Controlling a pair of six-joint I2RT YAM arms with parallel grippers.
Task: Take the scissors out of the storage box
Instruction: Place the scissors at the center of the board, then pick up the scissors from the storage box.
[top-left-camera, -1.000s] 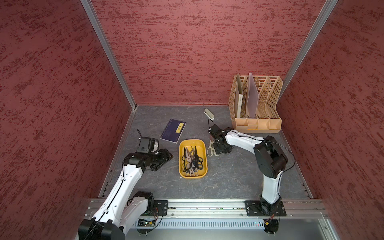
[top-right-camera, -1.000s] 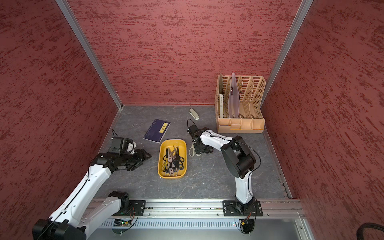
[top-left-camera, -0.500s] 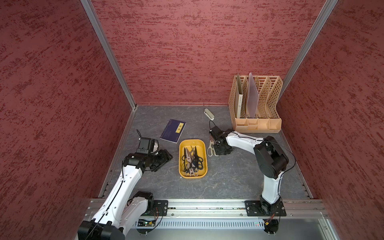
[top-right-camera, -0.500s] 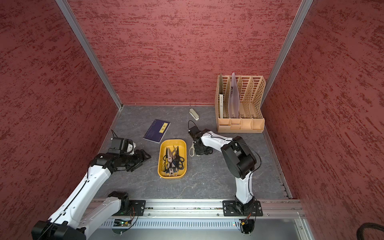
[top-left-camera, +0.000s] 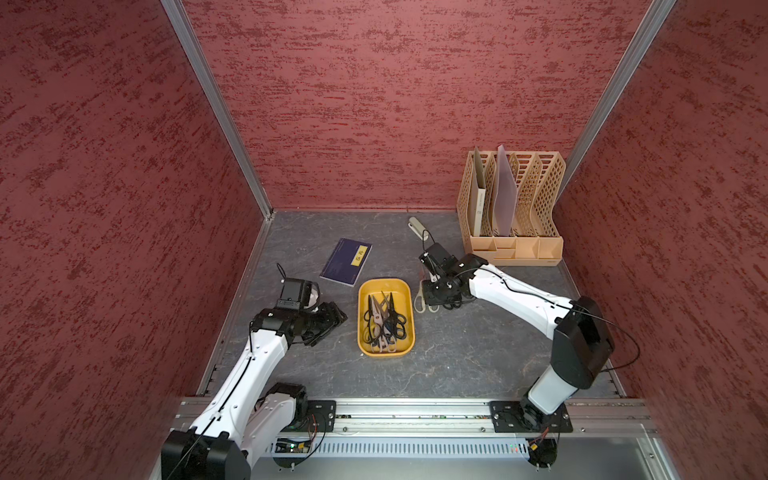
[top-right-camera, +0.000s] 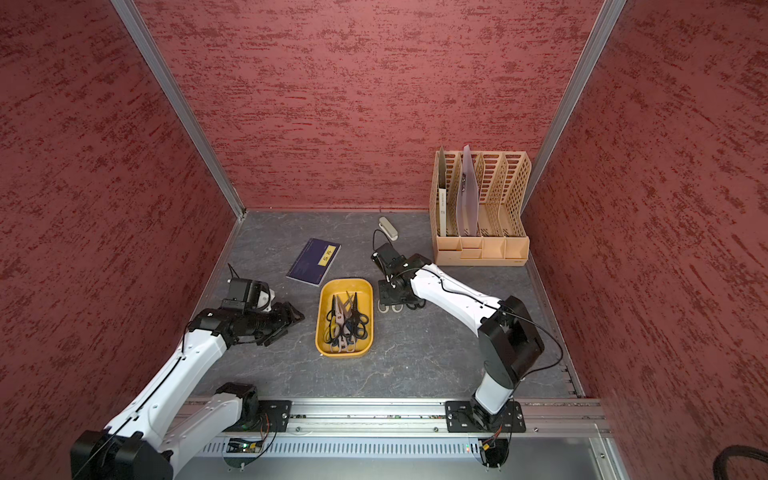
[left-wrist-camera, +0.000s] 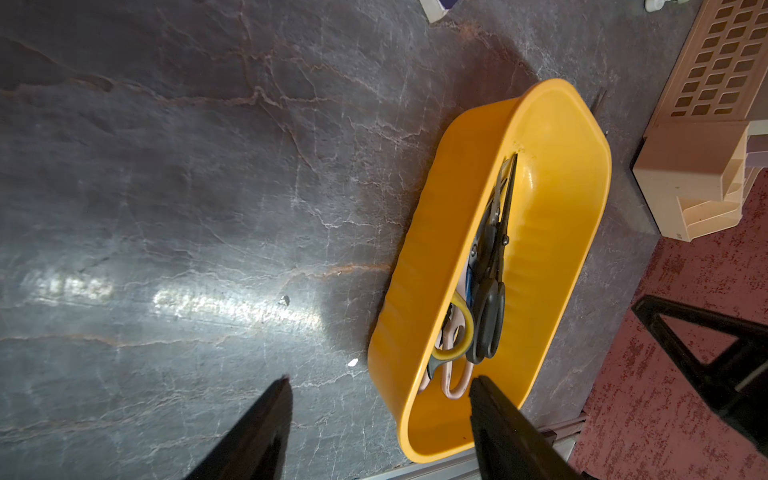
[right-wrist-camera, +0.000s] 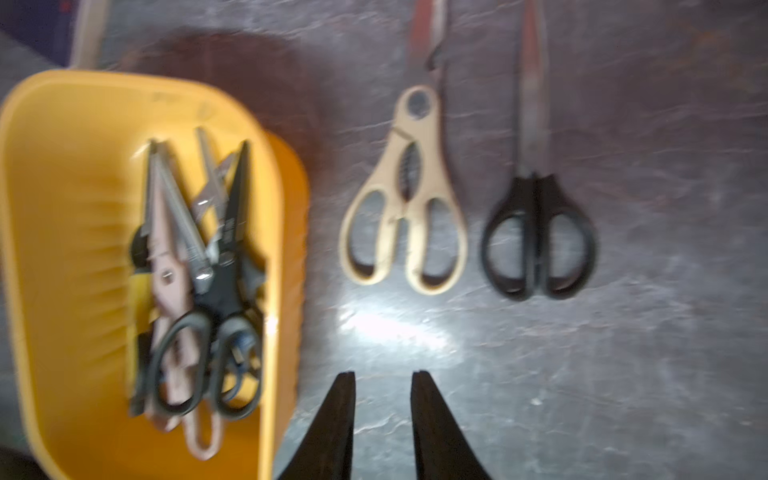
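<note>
The right hand (right-wrist-camera: 383, 395) is rising over the desk (right-wrist-camera: 623, 374), its fingers (right-wrist-camera: 338, 424) a narrow gap apart with nothing between them. Just past the fingertips, the right wrist view shows a cream-handled pair (right-wrist-camera: 403, 199) and a black-handled pair (right-wrist-camera: 538, 237). They lie flat on the desk side by side, not touching, outside the storage box (right-wrist-camera: 50, 208). In both top views these two pairs lie just right of the box, near the centre of the frame.

The box holds the rest of the scissors (top-left-camera: 384, 322), a tangled heap of black, pinkish and blue handles with blades overlapping. The left hand (left-wrist-camera: 380, 386) waits at the left of the box in both top views, fingers wide apart and empty.

Going by the empty, barely parted fingers over the laid-out pairs, the step in hand looks like rising away from a pair already set down. Two pairs are out and several remain. The next move calls for opening wider, reaching back over the box, closing on the topmost pair, and lifting straight up so its handles do not drag the neighbours along.
</note>
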